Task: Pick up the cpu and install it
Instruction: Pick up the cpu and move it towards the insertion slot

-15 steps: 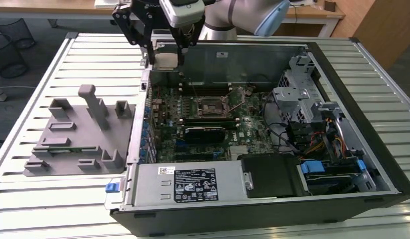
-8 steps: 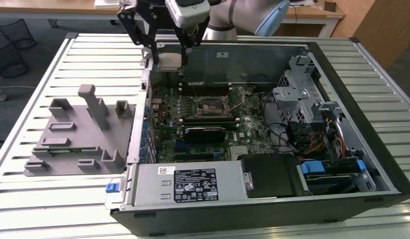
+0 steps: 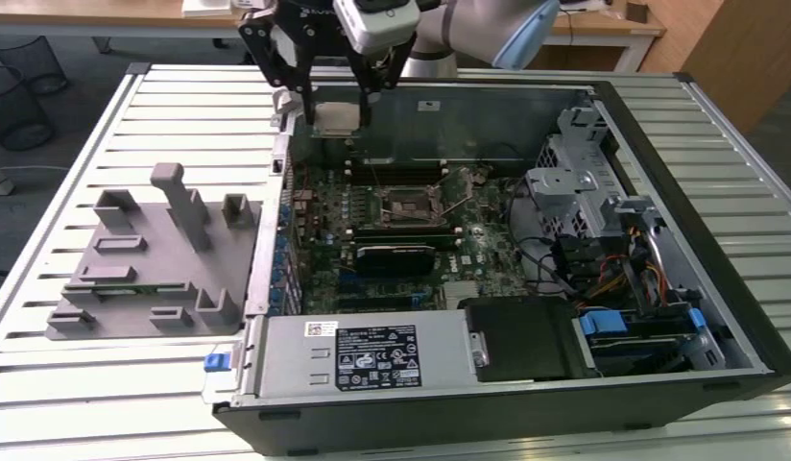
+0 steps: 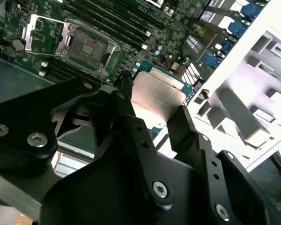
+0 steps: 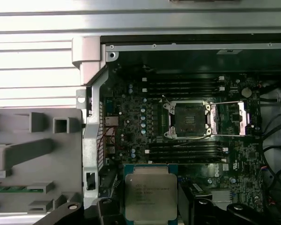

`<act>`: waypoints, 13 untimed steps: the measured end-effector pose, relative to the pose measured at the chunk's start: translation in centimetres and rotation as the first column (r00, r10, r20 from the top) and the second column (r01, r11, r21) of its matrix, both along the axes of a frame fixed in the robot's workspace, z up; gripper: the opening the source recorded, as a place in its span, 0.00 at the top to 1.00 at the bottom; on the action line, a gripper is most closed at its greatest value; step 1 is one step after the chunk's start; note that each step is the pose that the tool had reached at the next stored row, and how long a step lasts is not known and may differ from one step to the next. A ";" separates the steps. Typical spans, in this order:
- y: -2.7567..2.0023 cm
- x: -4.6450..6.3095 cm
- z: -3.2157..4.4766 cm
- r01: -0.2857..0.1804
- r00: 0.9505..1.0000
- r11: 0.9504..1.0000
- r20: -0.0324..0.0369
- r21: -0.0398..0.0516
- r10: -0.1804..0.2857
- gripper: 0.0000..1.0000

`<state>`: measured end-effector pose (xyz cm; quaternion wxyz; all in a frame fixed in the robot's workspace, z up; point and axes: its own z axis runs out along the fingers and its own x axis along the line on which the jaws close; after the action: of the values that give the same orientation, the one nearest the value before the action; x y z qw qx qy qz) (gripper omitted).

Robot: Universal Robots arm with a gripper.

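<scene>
On the exterior view's left, the grey tray (image 3: pixel 120 293) sits on the slatted table (image 3: pixel 62 384) just beside the computer case (image 3: pixel 524 411). Its upright blocks and pockets are shaped to keep parts separated. One slot holds a green strip and the other pockets appear empty, though you should not rely on that for the shadowed ones. Moving right, your gripper (image 3: pixel 334 108) hangs above the far corner of the case nearest the tray. Its fingers (image 4: pixel 189 129) are clamped on the cpu (image 3: pixel 334 117), which is pinched by two opposite edges. In both wrist views the cpu (image 5: pixel 151 194) lies flat between them with its metal top facing the first wrist camera. In my judgement, this edge grip keeps the underside untouched and the part level. The cpu is in the air, well apart from the socket (image 3: pixel 411 206), and is not seated. The socket lies further right, in the middle of the circuit board (image 3: pixel 322 279). In the first wrist view, the socket's frame (image 5: pixel 236 117) is swung aside and the lever is released, so the recess is bare and nothing occupies it. Nearer the camera, the case holds the power supply (image 3: pixel 357 355), and on the exterior view's right the drive cage (image 3: pixel 587 192) with bundled cables. Both of these are clear of the held part.
</scene>
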<state>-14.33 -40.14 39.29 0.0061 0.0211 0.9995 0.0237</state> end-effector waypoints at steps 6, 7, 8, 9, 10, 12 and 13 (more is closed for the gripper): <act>0.00 0.8 -0.01 0.000 1.000 1.000 0.000 0.000 0.000 0.46; 0.00 0.8 -0.01 0.000 1.000 1.000 0.000 0.000 0.000 0.46; 0.00 0.9 -0.01 0.000 1.000 1.000 0.000 0.000 0.000 0.46; 0.00 1.0 -0.01 0.000 1.000 1.000 0.000 0.000 0.000 0.46; 0.00 1.1 -0.01 0.000 1.000 1.000 0.000 0.000 0.000 0.46; 0.00 1.3 -0.02 0.000 1.000 1.000 0.000 0.000 0.000 0.46; 0.00 1.4 -0.02 0.000 1.000 1.000 0.000 0.000 0.000 0.46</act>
<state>-12.98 -40.14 39.27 0.0061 0.0211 0.9995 0.0238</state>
